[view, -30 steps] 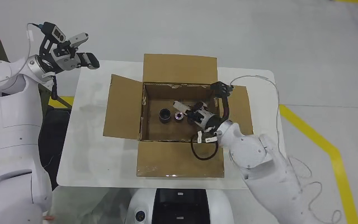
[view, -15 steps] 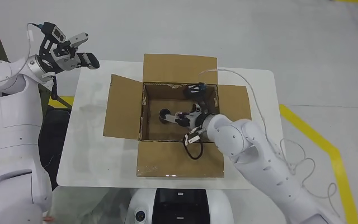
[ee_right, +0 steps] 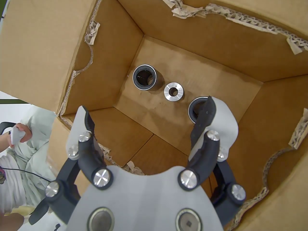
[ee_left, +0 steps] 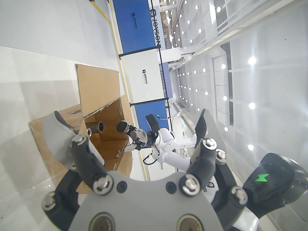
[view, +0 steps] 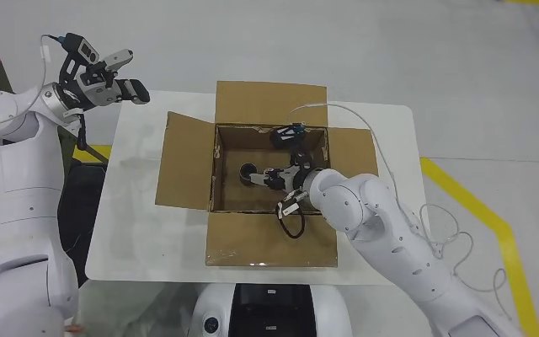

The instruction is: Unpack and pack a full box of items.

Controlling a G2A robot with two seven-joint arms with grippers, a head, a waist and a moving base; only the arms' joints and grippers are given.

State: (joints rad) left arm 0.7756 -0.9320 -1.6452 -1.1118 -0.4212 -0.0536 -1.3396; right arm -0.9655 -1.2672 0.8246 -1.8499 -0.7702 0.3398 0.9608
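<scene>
Three metal parts [ee_right: 173, 92] lie mid-frame on the floor of the brown cardboard box [ee_right: 192, 49]. Your right gripper [ee_right: 146, 106] hangs above, fingers [ee_right: 226, 118] spread and empty; centre it over the nearest black cylindrical sleeve [ee_right: 195, 108] before closing.

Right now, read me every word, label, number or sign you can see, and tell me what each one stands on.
Green lightning-bolt sign, no letters: on the black housing at the left wrist.
Brand wordmarks, not read out: on the blue wall panel and the white wall panel.
Dark print on the brown cardboard box's outer side: too blurred to read.
No numbers legible anywhere.
</scene>
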